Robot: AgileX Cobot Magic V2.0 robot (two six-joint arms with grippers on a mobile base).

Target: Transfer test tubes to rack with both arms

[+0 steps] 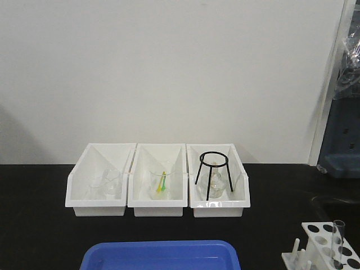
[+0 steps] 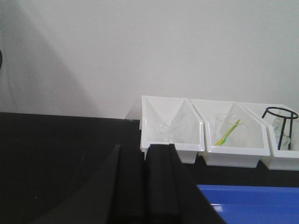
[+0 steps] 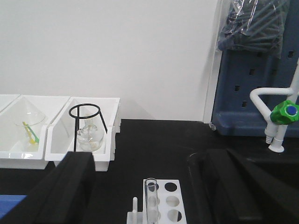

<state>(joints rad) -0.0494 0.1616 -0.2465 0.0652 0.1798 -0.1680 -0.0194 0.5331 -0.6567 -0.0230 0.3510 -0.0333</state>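
**Mia:** Where is the small white plastic rack (image 1: 329, 247) with round holes on top?

**Ben:** It sits on the black table (image 1: 34, 214), at the near right corner. One slim clear glass test tube (image 1: 338, 241) stands upright in one of its holes. The right wrist view shows that same tube (image 3: 151, 198) in the left row of the rack.

**Mia:** Are there more tubes to move?

**Ben:** I cannot see any loose ones. The flat blue plastic tray (image 1: 160, 254) at the near edge shows only its rim and a bit of its floor. Any tubes may lie in the part we cannot see.

**Mia:** What are the grippers doing?

**Ben:** The left gripper (image 2: 144, 186) is closed, its two black fingers pressed together, and it holds nothing. The right gripper (image 3: 140, 182) is wide open and empty, with the rack down between its fingers.

**Mia:** So how do we do this step well?

**Ben:** I think the left gripper must open first. Then it should take a tube gently near the middle, because glass is slippery and can break. Pass it across slowly. The right gripper should keep the tube straight up and pick a free hole, not the filled one. It should also stay clear of the white pegs (image 1: 296, 247) at the rack's left side.

**Mia:** And the three white plastic bins (image 1: 157, 180) at the back?

**Ben:** Leave them. They hold beakers, a flask and a black wire stand (image 1: 212, 171).
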